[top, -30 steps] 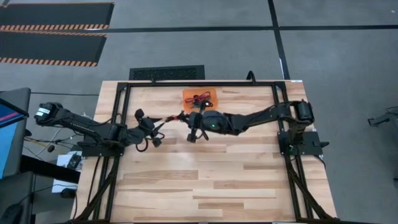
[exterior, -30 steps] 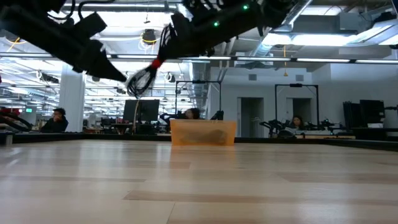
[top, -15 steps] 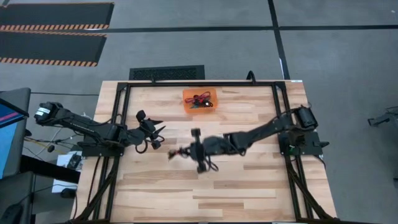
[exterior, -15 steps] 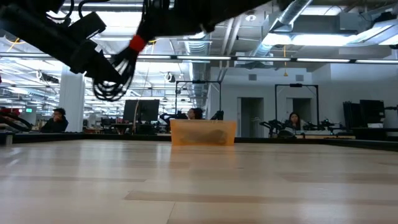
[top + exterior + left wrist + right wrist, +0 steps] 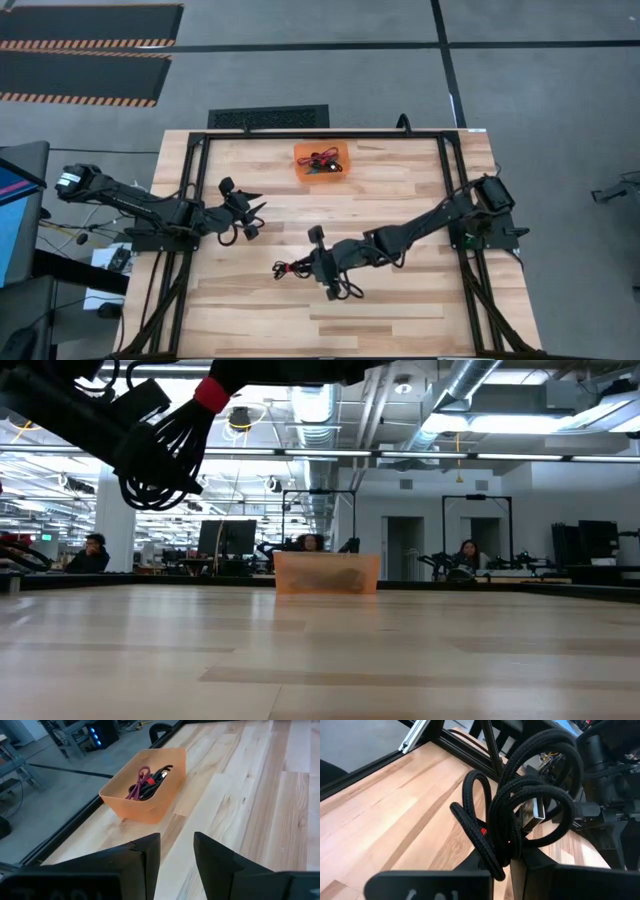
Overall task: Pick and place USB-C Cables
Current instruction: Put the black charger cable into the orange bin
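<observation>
My right gripper (image 5: 305, 268) hovers over the middle of the table, toward its near half, shut on a red-and-black USB-C cable (image 5: 285, 269). The low view shows this cable (image 5: 160, 460) as a bunch of black loops in the air. My left gripper (image 5: 255, 210) waits open and empty over the table's left part, and its wrist view shows a gap between its fingers (image 5: 175, 855). The orange tray (image 5: 321, 160) stands by the far edge with other cables (image 5: 147, 782) lying inside it, a magenta-purple one among them. My right gripper pinches the folded cable between its two fingers, at the gathered end of the bundle (image 5: 502, 852) near the red band (image 5: 212, 393). The fingers come roughly level from the table's right. The cable is lifted clear, and its loops (image 5: 530, 795) stick out past the fingertips and droop.
The tray (image 5: 327, 573) is the only other object on the wooden table. A black frame rail (image 5: 320, 135) runs along the far edge, with more rails down both sides. Bare wood (image 5: 400, 310) lies near and right of my right gripper. People sit in the room beyond.
My right gripper has carried the red-and-black cable from beside my left gripper, close to the tray, toward the table's near edge. One second ago the cable hung from my right gripper, close to the left one. Now it hangs well away from the left one.
</observation>
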Controlling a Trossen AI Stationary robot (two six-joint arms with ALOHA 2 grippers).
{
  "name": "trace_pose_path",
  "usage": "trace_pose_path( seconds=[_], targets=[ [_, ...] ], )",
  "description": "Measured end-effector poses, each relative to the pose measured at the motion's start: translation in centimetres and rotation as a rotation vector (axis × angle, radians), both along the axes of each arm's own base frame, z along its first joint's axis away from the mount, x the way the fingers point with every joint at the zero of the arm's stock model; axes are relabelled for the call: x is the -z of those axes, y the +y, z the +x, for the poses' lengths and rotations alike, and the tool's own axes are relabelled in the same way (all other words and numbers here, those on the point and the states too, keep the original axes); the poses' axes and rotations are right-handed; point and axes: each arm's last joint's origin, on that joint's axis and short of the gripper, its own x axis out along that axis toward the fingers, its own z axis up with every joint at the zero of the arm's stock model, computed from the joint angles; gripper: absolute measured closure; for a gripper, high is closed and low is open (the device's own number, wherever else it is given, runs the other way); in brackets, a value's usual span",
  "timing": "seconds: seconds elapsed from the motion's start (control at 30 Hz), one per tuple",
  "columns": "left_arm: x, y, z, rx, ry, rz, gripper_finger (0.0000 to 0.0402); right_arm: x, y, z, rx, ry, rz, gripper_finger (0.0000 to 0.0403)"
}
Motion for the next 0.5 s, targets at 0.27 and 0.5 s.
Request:
trace_pose_path(
  seconds=[0.27, 0.5],
  targets=[
    [0.0, 0.0, 0.0, 0.0, 0.0, 0.0, 0.0292, 0.0, 0.0, 0.0, -0.009, -0.002, -0.023, 0.037],
    [0.0, 0.0, 0.0, -0.007, -0.01, -0.013, 0.0292, 0.2, -3.9, 0.7, 0.268, 0.092, -0.229, 0.0369]
  ],
)
